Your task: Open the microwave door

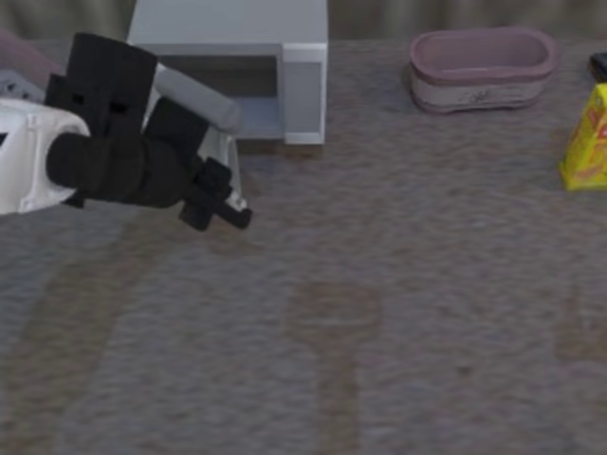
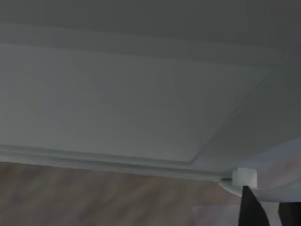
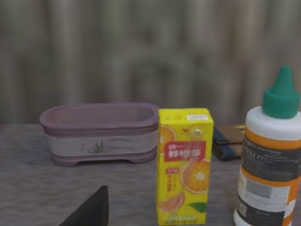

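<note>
The white-grey microwave [image 1: 228, 24] stands at the back left of the table, its grey control strip [image 1: 303, 90] at the right of its front. The microwave door [image 1: 194, 95] is swung out toward the left, leaving the grey interior showing. My left gripper [image 1: 221, 210] is at the door's free edge, shut on the white handle bar [image 2: 244, 177]. In the left wrist view the door's grey window [image 2: 117, 103] fills most of the picture and two dark fingertips [image 2: 251, 209] reach up to the handle. My right gripper [image 3: 89, 214] is out of the top view, parked off to the right.
A pink oval tub [image 1: 482, 68] sits at the back right, with a yellow juice carton [image 1: 588, 142] nearer the right edge. The right wrist view also shows a white bottle with a green cap [image 3: 270, 160] and a dark flat item [image 3: 228, 141] behind the carton.
</note>
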You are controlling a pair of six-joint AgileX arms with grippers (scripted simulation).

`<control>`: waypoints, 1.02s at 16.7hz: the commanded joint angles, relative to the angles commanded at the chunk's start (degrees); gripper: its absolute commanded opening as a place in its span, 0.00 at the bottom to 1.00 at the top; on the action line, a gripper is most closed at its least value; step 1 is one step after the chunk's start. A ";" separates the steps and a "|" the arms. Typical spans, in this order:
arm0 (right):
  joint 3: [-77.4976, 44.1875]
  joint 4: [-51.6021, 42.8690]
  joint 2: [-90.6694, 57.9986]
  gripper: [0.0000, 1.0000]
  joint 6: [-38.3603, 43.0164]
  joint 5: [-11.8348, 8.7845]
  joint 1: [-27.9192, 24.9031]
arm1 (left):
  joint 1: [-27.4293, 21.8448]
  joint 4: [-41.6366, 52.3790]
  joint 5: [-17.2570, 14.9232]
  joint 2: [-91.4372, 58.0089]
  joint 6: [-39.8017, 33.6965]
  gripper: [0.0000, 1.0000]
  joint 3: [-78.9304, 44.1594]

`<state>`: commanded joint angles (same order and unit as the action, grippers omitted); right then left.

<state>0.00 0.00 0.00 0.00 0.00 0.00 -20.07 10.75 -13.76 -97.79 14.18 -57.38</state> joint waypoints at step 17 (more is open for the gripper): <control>0.00 0.00 0.00 1.00 0.00 0.00 0.00 | 1.55 0.97 -2.62 0.64 3.41 0.00 0.57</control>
<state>0.00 0.00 0.00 0.00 0.00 0.00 -18.52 11.72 -16.38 -97.15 17.59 -56.81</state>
